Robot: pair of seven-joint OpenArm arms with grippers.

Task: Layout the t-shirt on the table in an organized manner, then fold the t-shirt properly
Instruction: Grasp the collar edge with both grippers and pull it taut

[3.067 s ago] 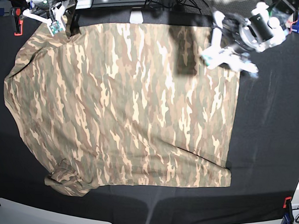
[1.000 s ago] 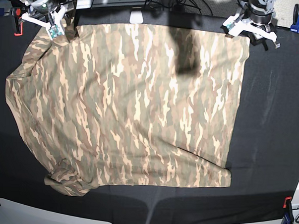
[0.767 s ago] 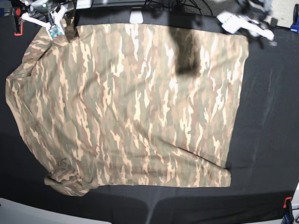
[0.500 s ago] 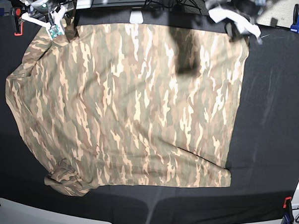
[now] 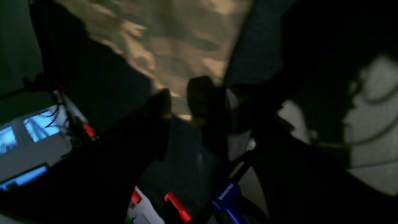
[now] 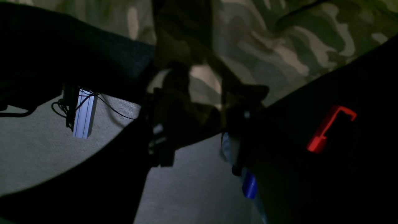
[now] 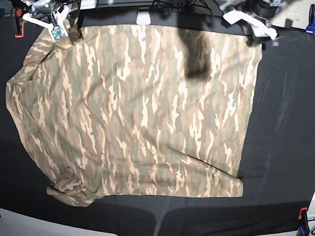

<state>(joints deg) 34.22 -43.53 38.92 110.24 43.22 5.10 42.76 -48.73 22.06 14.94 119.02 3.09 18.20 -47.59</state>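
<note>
left gripper [image 7: 250,23] spread, clear above t-shirt [image 7: 137,112] far corner, right gripper [image 6: 196,102] part open above other far corner, bare table [image 7: 282,128] along the sides

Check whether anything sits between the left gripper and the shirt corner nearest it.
Nothing visible does. The left gripper hangs at the far corner of the t-shirt, jaws apart, and the left wrist view shows camouflage cloth and the black table past its fingertips.
</note>
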